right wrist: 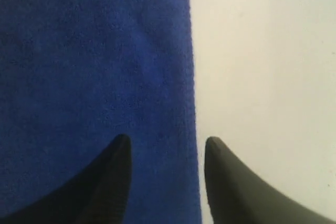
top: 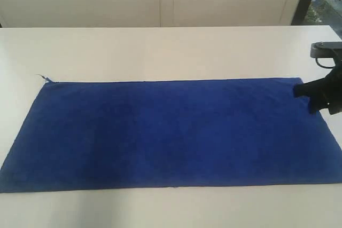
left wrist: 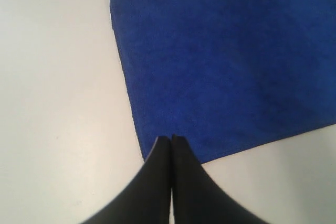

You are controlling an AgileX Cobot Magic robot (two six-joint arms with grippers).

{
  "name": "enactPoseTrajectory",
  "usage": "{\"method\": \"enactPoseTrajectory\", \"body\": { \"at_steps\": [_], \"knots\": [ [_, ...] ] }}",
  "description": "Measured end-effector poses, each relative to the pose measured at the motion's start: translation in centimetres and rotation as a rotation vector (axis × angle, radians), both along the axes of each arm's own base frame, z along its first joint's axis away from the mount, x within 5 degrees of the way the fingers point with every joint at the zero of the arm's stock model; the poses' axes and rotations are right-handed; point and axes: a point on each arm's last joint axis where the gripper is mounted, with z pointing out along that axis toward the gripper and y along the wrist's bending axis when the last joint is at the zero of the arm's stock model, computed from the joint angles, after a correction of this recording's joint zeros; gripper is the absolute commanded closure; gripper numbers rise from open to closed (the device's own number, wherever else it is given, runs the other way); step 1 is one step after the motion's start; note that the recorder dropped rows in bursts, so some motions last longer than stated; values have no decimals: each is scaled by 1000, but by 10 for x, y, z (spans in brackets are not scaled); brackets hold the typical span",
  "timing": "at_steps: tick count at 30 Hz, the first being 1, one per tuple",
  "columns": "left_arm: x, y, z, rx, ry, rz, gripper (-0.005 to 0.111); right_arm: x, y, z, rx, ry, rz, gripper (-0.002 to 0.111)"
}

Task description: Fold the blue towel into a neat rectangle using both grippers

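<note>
At the left, the left gripper (left wrist: 171, 141) is hovering with its 2 fingers pressed together, gripping nothing; its tips are sitting just over the near left corner of the blue towel (top: 171, 132), and the exterior view is not showing this arm. The towel is lying flat and unfolded on the white table (top: 160, 46), stretching across nearly the whole width; a loose thread (top: 41, 77) is trailing off its far left corner. At the right, the right gripper (right wrist: 167, 141) is standing partly open and empty, straddling the towel's right edge toward the far right corner, 1 finger over cloth and 1 over bare table; whether they are touching down I cannot tell.

The terry cloth is looking soft, light and limp, so it is likely going to sag and drape once lifted; it is neither slippery nor fragile. Pinching 1 corner per gripper is looking best, keeping the lifted edge level.

Counting: 1 towel, 2 grippers, 1 thread, 1 table.
</note>
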Motion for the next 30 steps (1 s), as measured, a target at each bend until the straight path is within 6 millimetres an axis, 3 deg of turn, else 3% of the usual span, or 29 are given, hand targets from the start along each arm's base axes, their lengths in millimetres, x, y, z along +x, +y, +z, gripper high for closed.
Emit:
{"method": "enactPoseTrajectory", "body": {
  "at_steps": [5,9,23,26,30],
  "knots": [
    [0,0,0,0,0,0,107,5,-1,-24,0,38,38,65],
    [0,0,0,0,0,0,107,6,-1,-25,-2,42,47,65],
    [0,0,0,0,0,0,107,8,-1,-26,6,40,46,106],
    [0,0,0,0,0,0,107,8,-4,-26,-16,39,37,108],
    [0,0,0,0,0,0,107,4,-22,-26,-43,35,-36,108]
  ]
}}
